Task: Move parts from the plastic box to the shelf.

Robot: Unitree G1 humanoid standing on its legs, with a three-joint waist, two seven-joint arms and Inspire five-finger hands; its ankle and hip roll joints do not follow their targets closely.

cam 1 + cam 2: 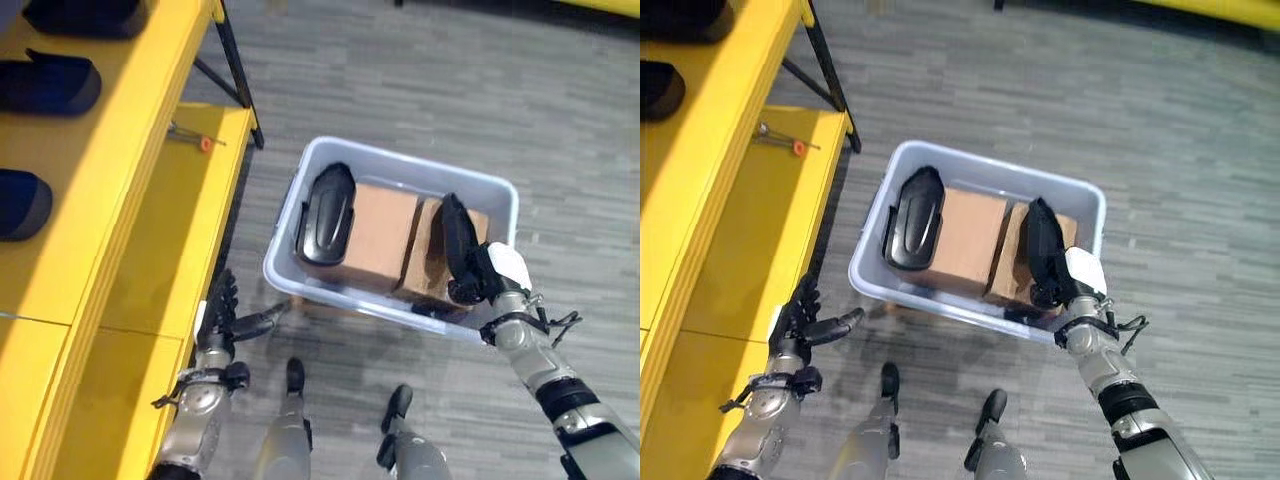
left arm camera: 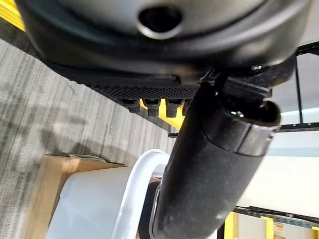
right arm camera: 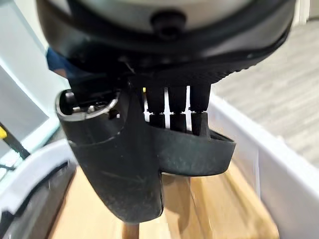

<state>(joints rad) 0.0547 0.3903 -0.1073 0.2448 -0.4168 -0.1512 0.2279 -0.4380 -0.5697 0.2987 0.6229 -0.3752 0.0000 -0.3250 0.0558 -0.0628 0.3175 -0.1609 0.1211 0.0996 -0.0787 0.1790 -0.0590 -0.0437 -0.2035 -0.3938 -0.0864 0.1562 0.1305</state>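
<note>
1. Parts: dark ones (image 1: 45, 85) sit on the yellow shelf (image 1: 120, 170).
2. Left hand (image 1: 222, 318) hangs between shelf and box, fingers relaxed, empty.
3. One black part (image 1: 327, 213) lies on cardboard (image 1: 375, 235) inside the plastic box (image 1: 500, 205).
4. Right hand (image 1: 478, 275) clamps another black part (image 1: 457, 240) over the box.

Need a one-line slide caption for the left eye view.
Right hand grips a black part in the plastic box; left hand open beside the yellow shelf.
</note>
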